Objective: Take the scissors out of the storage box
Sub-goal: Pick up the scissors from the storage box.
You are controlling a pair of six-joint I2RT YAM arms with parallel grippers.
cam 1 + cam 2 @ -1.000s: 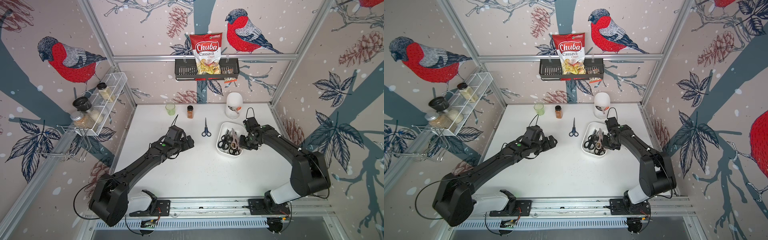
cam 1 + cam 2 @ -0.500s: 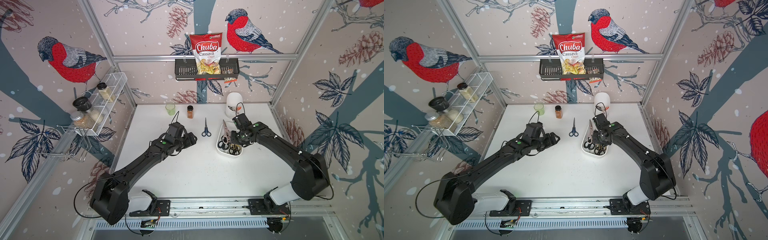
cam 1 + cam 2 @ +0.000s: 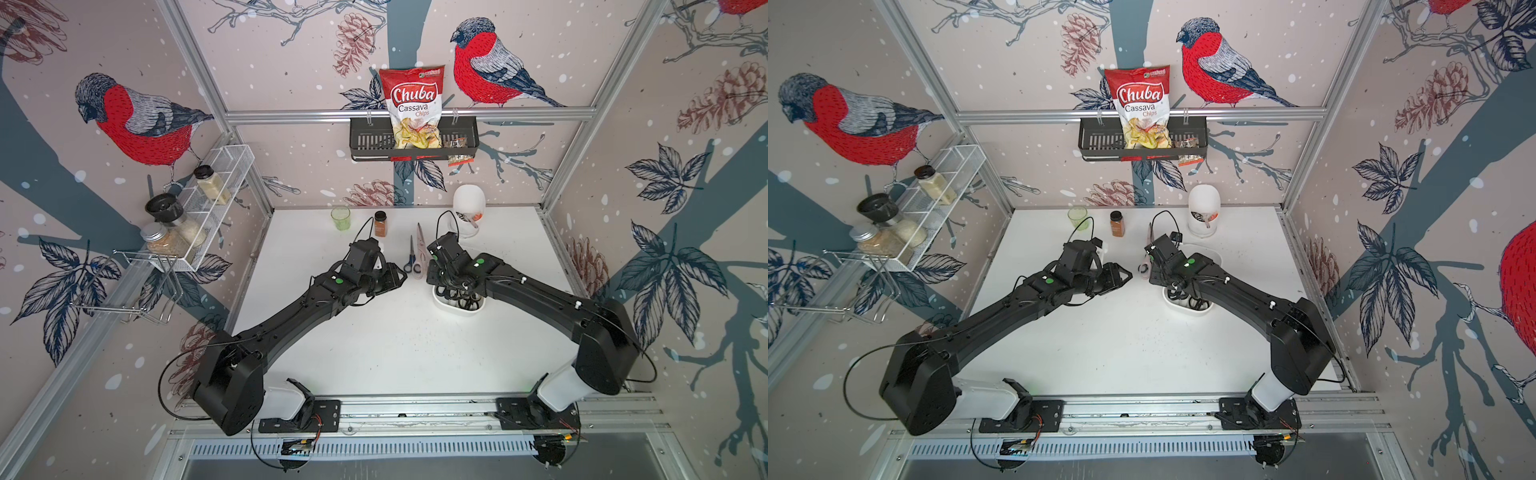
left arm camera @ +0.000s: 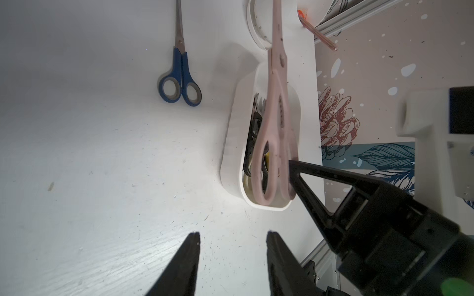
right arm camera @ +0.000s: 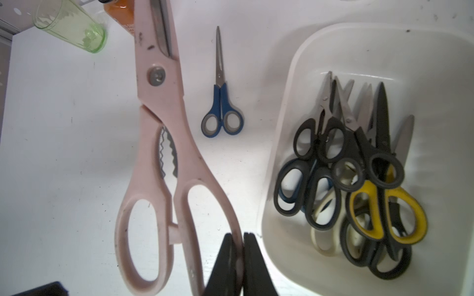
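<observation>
In both top views the storage box [image 3: 457, 313] sits on the white table under the right arm. It is a shallow, glossy white tub with rounded corners, and dark handle loops show inside it. The right gripper [image 3: 431, 270] is at the box's far left corner, clamped on the pink scissors [image 3: 421, 245]. Their closed blades point away from the box toward the back wall. The blue scissors [image 3: 411, 259] lie flat just past them, outside the box. The left gripper [image 3: 1128, 274] hovers further out on that side, tips aimed at the box.

From the left wrist, the left gripper's fingers [image 4: 191, 256] stand partway apart with nothing between them. Ahead, the pink scissors [image 4: 274, 123] hang in front of the box [image 4: 230, 143], and a black finger [image 4: 315, 184] touches one handle loop.

From the right wrist, the fingers [image 5: 225, 264] squeeze the rim of a pink loop. The pink scissors [image 5: 159, 102] are long, pale and speckled with dark marks, with steel blades and a serrated notch between the handles. They are held beside the box [image 5: 279, 143]. The blue scissors [image 5: 220, 112] lie on the table beyond them. Inside the box is a heap of scissors [image 5: 359, 139] with black, navy and cream handles and a yellow-and-black pair [image 5: 413, 210].
</observation>
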